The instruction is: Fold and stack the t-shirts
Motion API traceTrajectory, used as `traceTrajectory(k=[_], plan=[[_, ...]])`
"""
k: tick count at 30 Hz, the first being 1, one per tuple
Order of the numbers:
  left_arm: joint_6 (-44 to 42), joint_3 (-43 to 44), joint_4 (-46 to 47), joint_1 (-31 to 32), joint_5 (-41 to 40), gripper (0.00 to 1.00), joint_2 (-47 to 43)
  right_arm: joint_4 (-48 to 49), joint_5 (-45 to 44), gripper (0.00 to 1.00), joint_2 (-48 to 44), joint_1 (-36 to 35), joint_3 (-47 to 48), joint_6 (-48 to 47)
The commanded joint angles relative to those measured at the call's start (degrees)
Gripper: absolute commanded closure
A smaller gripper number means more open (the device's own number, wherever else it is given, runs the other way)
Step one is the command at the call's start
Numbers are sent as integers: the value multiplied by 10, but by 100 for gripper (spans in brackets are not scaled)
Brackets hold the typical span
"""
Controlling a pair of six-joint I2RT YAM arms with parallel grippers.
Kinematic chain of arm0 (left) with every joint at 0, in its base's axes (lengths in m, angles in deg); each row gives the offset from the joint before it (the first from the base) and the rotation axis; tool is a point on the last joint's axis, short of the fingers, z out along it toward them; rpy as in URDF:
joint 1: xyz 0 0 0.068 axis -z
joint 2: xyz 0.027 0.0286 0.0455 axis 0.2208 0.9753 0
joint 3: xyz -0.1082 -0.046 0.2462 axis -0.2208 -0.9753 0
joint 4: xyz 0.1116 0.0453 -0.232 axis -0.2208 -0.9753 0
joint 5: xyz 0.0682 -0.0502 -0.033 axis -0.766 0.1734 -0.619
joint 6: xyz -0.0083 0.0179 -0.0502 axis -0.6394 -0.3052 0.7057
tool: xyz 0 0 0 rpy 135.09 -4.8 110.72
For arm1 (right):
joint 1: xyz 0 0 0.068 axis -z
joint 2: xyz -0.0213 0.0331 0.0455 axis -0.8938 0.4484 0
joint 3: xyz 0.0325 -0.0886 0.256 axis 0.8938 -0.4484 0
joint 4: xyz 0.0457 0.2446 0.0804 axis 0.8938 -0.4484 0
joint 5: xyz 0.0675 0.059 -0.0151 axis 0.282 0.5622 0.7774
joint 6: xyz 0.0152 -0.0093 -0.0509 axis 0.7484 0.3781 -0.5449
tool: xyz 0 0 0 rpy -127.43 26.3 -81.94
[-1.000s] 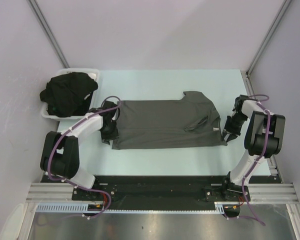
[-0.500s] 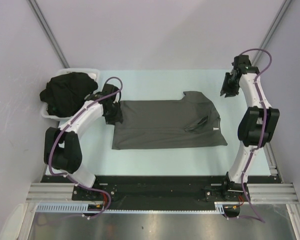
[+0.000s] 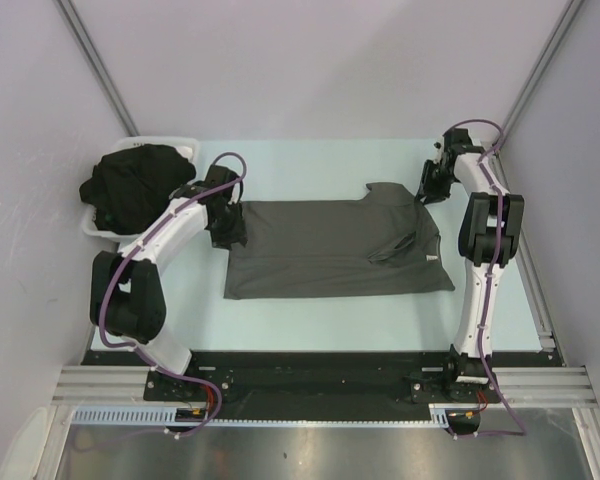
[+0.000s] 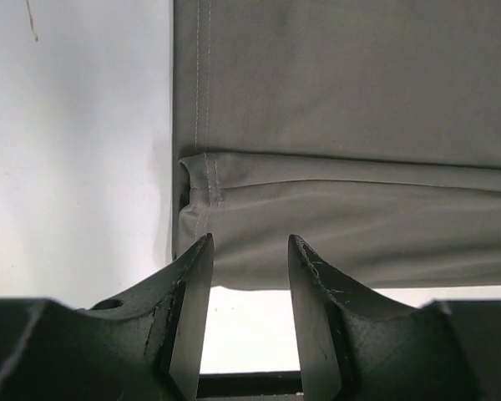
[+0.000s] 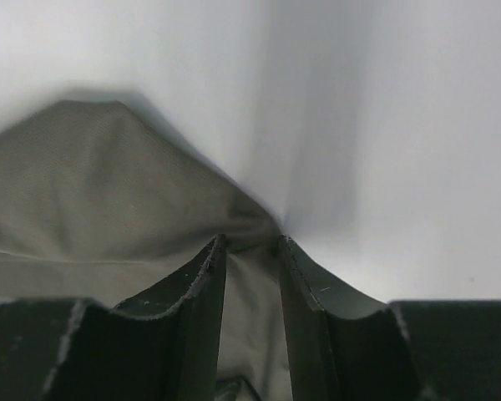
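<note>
At the left of the top view, left arm: base down at the bottom edge, elbow kinked out to the left. The forearm slants up and to the right, so the left gripper (image 3: 225, 228) sits at the upper left corner of the charcoal t-shirt (image 3: 320, 250).
Left jaws: parted, nothing pinched. The wrist cam shows the tips over a folded-over edge of the shirt by its stitched hem, with the cloth lying flat in the gap.
Right arm: stretched almost straight up the right side of the frame. The wrist then hooks back to the left, which puts the right gripper (image 3: 428, 185) at the shirt's upper right corner.
Right jaws: also apart, not clamped on anything I can see. The wrist view is kinda blurry, but a pointed bit of cloth runs right up to the tips and shows between them.
Charcoal t-shirt: spread flat mid-table, long side running left to right, with a notch on its upper edge and a small crease toward the right.
Black t-shirts (image 3: 135, 185): crumpled heap in the white tray (image 3: 178, 140) at upper left, just beside the left forearm.
Table (image 3: 300, 165): pale blue-green top.
Walls (image 3: 310, 60): plain lilac-grey, with a metal post (image 3: 95, 65) slanting across each upper corner.
Near edge: black base plate (image 3: 310, 365) under both arms, and purple cables (image 3: 225, 160) looping along them.
</note>
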Motion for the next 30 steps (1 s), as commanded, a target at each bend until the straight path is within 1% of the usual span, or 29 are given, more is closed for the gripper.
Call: traceTrajectory(k=[1,10,18,25,30], plan=[[-13,25,-23,0,-14,54,-28,52,37,64,6,-5,41,-6],[-14,36,-36,0,-18,53,-17,84,66,60,15,-16,60,-28],[-17,47,-39,0,-20,53,-8,91,86,58,59,-21,101,-32],[-17,51,-43,0,-21,53,-1,85,88,57,86,-21,117,-46],[-19,58,-45,0,-21,53,7,92,105,58,101,-21,117,-35]])
